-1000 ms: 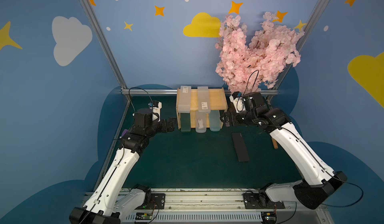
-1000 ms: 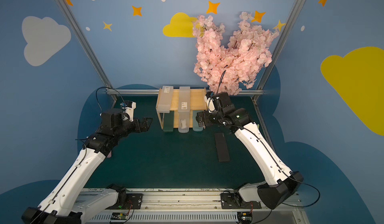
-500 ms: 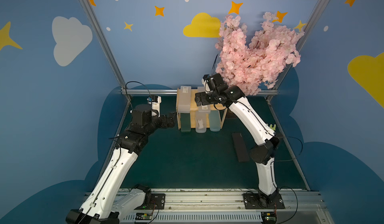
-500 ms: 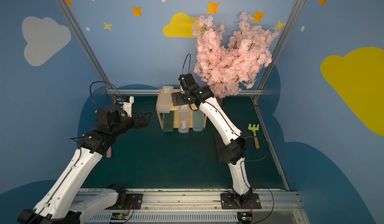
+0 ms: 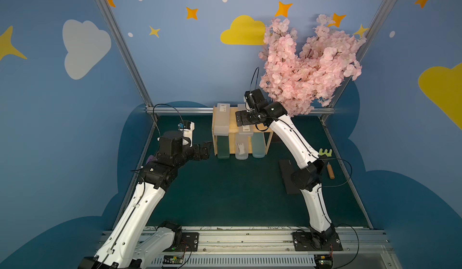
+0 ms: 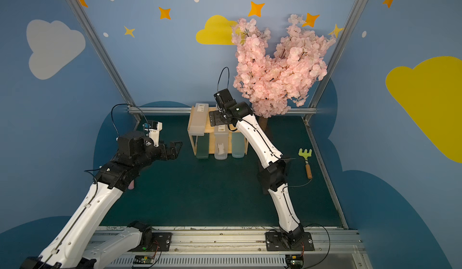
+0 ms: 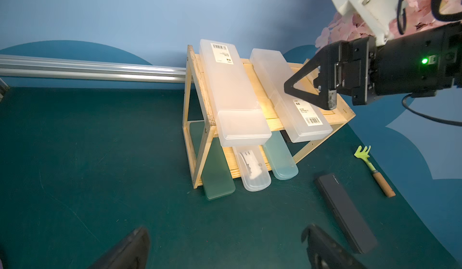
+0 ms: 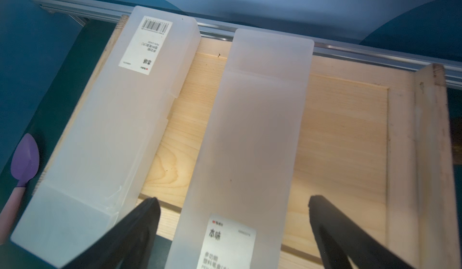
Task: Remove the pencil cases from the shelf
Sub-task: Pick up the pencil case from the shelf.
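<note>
Lying under the wide-spread right tool [image 8: 232, 200] is a frosted case [image 8: 257, 130].

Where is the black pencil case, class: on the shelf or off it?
Off it. The black pencil case lies flat on the green mat, apart from the shelf, near the toy rake.
</note>
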`<state>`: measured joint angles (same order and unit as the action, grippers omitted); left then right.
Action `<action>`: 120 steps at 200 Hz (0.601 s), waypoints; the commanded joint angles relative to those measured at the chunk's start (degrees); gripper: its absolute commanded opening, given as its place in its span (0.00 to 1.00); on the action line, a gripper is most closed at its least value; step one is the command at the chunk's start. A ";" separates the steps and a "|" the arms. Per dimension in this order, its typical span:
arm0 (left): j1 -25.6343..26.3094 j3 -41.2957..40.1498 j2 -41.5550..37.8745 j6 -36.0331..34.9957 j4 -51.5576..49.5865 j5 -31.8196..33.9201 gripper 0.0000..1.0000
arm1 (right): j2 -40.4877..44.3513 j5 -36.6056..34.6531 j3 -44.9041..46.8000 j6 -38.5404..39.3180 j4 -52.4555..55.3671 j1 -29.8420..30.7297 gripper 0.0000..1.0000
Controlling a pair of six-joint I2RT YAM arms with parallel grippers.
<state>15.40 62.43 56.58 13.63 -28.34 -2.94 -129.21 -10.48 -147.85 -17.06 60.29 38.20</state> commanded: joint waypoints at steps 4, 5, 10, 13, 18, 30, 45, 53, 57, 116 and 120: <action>-0.06 -0.66 -0.63 -0.80 -0.55 0.22 1.00 | -1.99 -0.25 -1.73 -0.61 0.16 -0.30 0.98; 0.05 -0.65 -0.65 -0.80 -0.56 0.22 1.00 | -2.00 -0.24 -1.78 -0.56 0.17 -0.31 0.98; 0.08 -0.90 -0.75 -0.78 -0.50 0.28 1.00 | -2.22 -0.21 -1.83 -0.58 0.09 -0.36 0.98; -0.01 -0.91 -0.79 -0.79 -0.54 0.30 1.00 | -2.27 -0.16 -1.90 -0.59 0.03 -0.44 0.98; 0.07 -1.06 -0.84 -0.88 -0.49 0.30 1.00 | -2.47 -0.08 -1.96 -0.60 -0.13 -0.49 0.98; 0.03 -1.39 -0.92 -0.96 -0.57 0.37 1.00 | -2.88 0.20 -2.30 -0.61 -0.26 -0.87 0.98; 0.00 -1.59 -0.99 -1.23 -0.83 0.63 1.00 | -3.56 0.52 -2.66 -0.63 -0.29 -1.09 0.98; 0.03 -1.62 -1.11 -1.39 -0.84 0.78 1.00 | -3.89 0.88 -2.83 -0.69 -0.36 -1.21 0.98; 0.08 -1.74 -1.08 -1.47 -0.91 0.78 1.00 | -4.05 1.11 -2.92 -0.71 -0.31 -1.36 0.98; 0.08 -2.23 -0.88 -1.79 -1.00 1.01 1.00 | -5.54 2.04 -3.53 -0.87 -0.88 -1.38 0.98; 0.07 -2.23 -0.84 -1.84 -0.86 1.01 1.00 | -5.66 2.18 -3.63 -0.91 -0.96 -1.51 0.98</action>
<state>15.40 61.04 56.40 12.97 -28.69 -2.50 -133.71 -8.95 -149.80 -17.45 60.20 36.88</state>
